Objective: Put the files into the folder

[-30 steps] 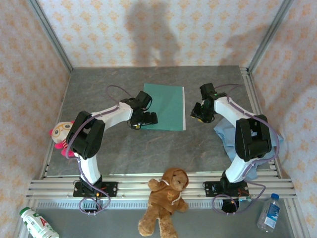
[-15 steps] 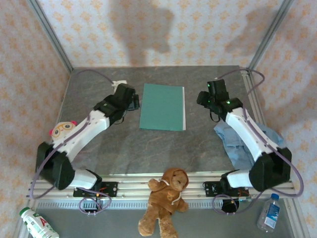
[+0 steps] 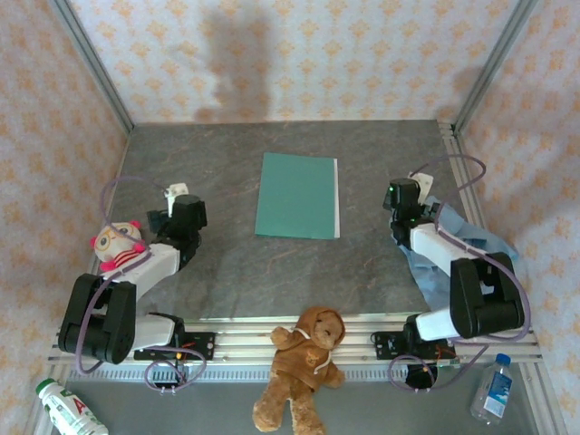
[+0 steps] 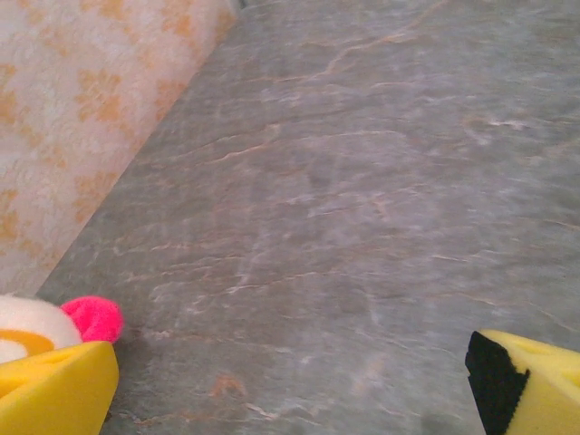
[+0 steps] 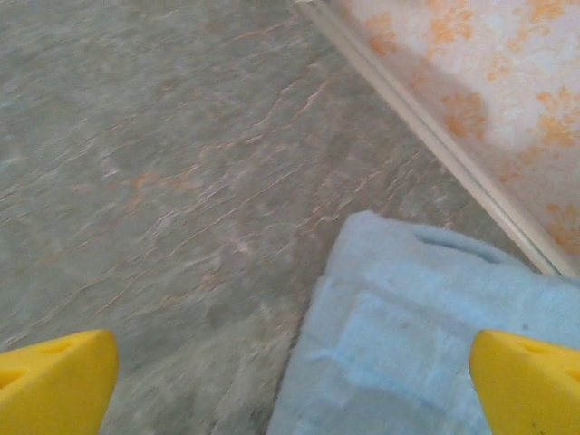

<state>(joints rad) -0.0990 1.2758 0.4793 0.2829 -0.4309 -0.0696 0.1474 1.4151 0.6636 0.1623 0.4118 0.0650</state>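
The folder (image 3: 297,196) lies closed and flat in the middle of the table (image 3: 227,263), long side running away from the arms. A thin white strip of the files (image 3: 337,198) shows along its right edge. Both arms are well apart from it. The left gripper (image 4: 290,381) hangs over bare table near a doll (image 3: 113,245), jaws wide apart with nothing between them. The right gripper (image 5: 292,372) sits at the edge of a blue cloth (image 5: 426,317), jaws likewise spread wide and empty. A teddy (image 3: 304,362) lies at the near rail.
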